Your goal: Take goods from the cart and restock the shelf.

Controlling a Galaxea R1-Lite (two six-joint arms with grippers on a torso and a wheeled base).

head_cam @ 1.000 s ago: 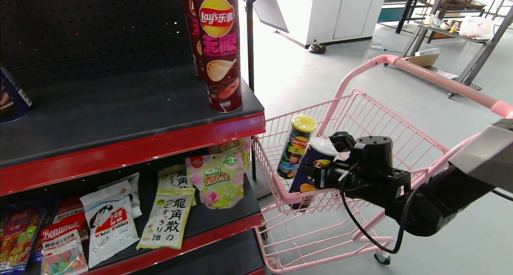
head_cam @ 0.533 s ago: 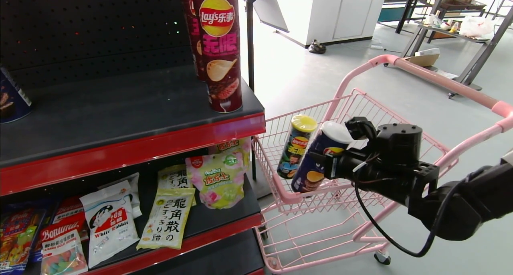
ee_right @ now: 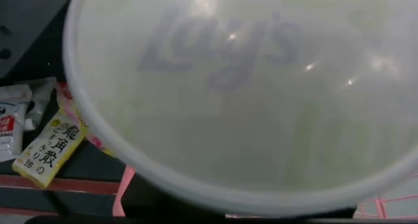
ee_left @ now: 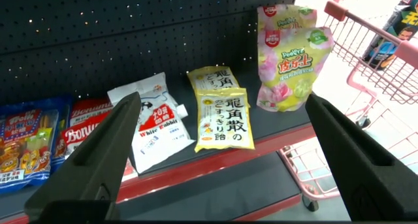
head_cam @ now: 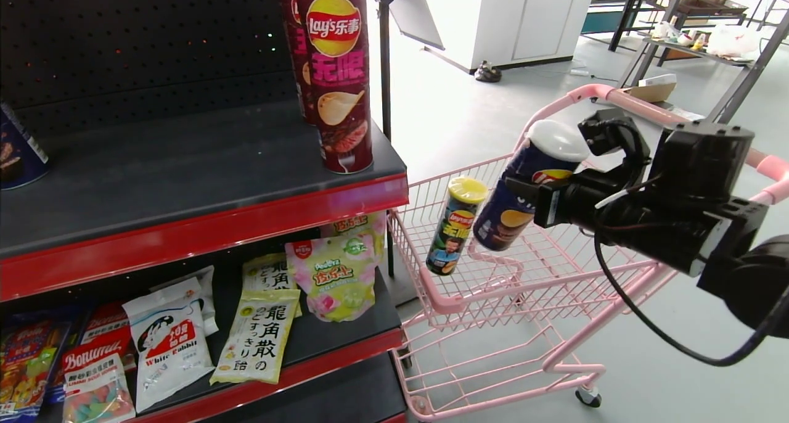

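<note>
Clamping a dark blue cylindrical chip can (head_cam: 508,216), right gripper (head_cam: 558,164) holds it tilted above the pink wire cart (head_cam: 444,299). Its translucent white lid (ee_right: 248,93) hides the can body up close. Left gripper (ee_left: 222,100) is spread apart, facing the bagged snacks (ee_left: 219,119) on the black red-edged shelf (head_cam: 203,164). Grey floor (head_cam: 462,114).

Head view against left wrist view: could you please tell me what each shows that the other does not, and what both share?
Head view's extras: the right gripper, shut on a white-lidded blue can held above the pink cart; maroon cans on the upper shelf. Left wrist view's extra: the left gripper, open, facing the lower shelf. Shared: the white bag, yellow bags and pink-green bag on that shelf, and the cart.
</note>
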